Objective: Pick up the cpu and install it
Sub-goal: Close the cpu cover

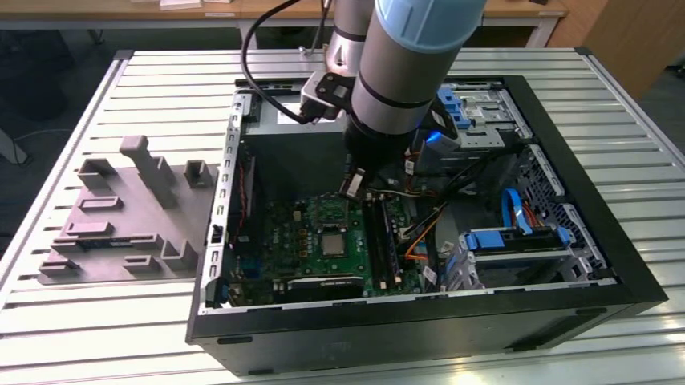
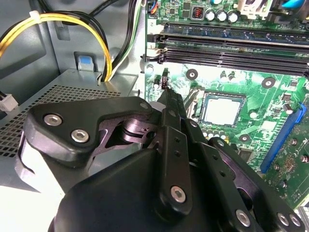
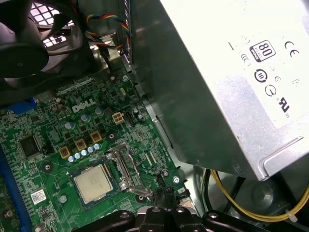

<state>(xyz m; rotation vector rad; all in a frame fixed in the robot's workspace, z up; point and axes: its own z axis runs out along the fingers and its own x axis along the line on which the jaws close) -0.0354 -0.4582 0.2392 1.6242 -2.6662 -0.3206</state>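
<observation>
Even indoor light; case [image 1: 428, 337] interior seemingly dim

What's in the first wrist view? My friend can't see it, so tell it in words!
The cpu, a small silvery square, sits flat on the green motherboard. The gripper, shut and empty, hangs just beside it, with a big grey box close by.

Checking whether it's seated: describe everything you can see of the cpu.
The cpu is a small, flat, square chip with a silvery-white, metal-looking top and a thin green rim. It lies flat in the socket on the green motherboard, inside the open computer case. The socket's metal frame sits beside it, not over its top. The tool, shut, hangs to one side of the chip and does not touch it.
</observation>
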